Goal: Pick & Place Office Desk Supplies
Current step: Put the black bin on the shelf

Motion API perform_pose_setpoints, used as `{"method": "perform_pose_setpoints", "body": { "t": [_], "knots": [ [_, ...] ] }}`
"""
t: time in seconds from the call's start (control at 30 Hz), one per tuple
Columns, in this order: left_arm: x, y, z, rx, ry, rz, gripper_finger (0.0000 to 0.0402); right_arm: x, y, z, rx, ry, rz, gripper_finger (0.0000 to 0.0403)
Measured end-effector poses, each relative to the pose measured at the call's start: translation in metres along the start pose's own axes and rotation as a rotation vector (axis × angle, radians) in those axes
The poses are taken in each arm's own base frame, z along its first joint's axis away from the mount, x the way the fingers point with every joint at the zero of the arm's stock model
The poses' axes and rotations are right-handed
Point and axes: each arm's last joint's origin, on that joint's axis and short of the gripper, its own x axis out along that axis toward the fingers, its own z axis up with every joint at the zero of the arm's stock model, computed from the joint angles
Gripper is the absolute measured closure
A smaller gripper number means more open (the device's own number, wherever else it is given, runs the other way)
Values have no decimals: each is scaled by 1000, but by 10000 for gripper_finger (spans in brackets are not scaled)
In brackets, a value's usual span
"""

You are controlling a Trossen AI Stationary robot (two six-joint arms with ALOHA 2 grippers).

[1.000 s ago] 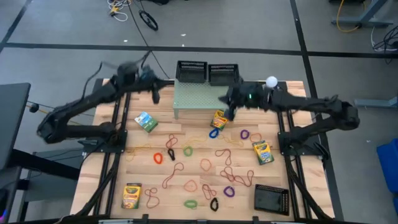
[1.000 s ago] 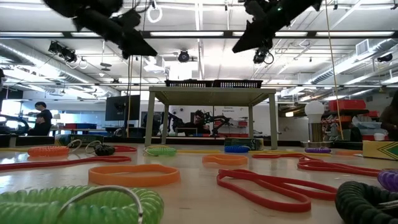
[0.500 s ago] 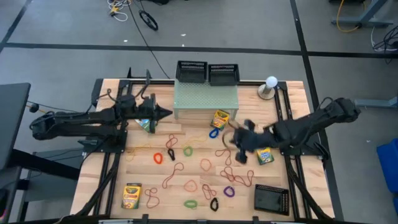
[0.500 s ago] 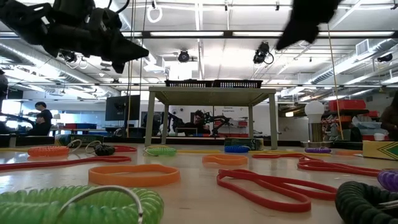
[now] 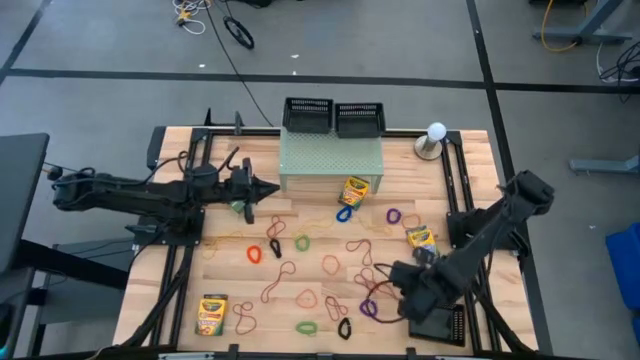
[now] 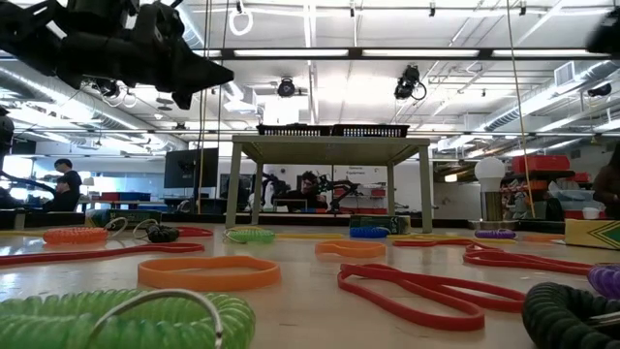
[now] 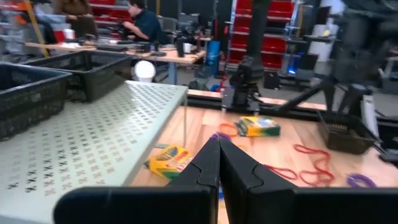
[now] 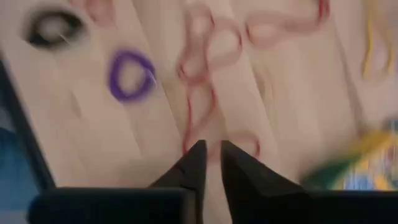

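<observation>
Right claw has swung down (tips nearly together, holding nothing) over the red rubber-band loops.

A grey floor crossed by dark lines is seen around the wooden table. Long ceiling lights are lit overhead, red shelving is glimpsed beyond, and a seated person is caught at a workbench.
</observation>
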Motion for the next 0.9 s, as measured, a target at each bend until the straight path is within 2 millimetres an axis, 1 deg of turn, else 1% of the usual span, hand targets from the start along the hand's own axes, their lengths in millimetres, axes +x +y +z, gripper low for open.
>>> {"method": "perform_pose_setpoints", "body": {
  "t": [0.1, 0.17, 0.3, 0.4, 0.57, 0.73, 0.9],
  "knots": [
    [2, -2, -1, 0, 0, 6, 394, 2, 5, -14, 36, 87, -26, 297],
    [4, -3, -2, -1, -1, 2, 394, 0, 6, -23, 42, 113, -34, 277],
    [8, -5, -6, 0, 7, -10, 394, -3, 4, -37, 46, 130, -64, 256],
    [12, -7, -9, 1, 18, -16, 394, 9, -1, -46, 42, 161, -77, 253],
    [18, -8, -13, 9, 14, -25, 394, 31, -8, -55, 46, 219, -57, 252],
    [23, -9, -17, 9, 15, -25, 394, 41, -10, -59, 39, 242, -23, 254],
    [25, -9, -21, -2, 30, -25, 394, 47, -13, -61, 4, 290, -5, 268]
  ]
}}
